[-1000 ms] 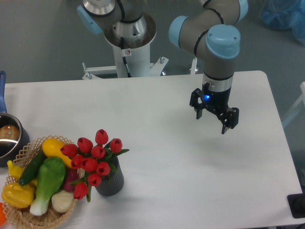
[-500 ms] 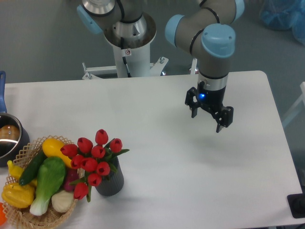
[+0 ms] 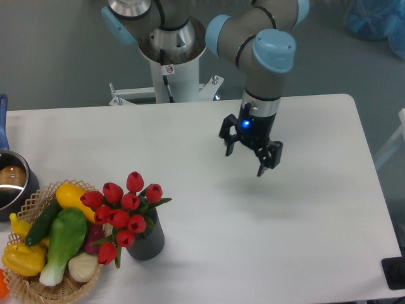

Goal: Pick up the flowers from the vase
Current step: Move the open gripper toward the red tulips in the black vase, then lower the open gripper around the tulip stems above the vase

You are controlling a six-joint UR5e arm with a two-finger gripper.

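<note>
Glossy red tulip flowers (image 3: 124, 212) stand upright in the ribbed dark grey vase (image 3: 147, 239); the black two-finger tool (image 3: 245, 162) hovers spread, well apart.

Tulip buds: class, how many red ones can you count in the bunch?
10 buds on the flowers in the vase: four along the top, four clustered mid-bunch, two hanging low on the left beside the basket. More may be hidden behind.

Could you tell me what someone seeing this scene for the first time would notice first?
Probably the bright red flowers standing in the dark vase near the table's front left, beside a wicker basket of produce. Next, the open gripper hanging empty above the table's middle, well apart from them.
</note>
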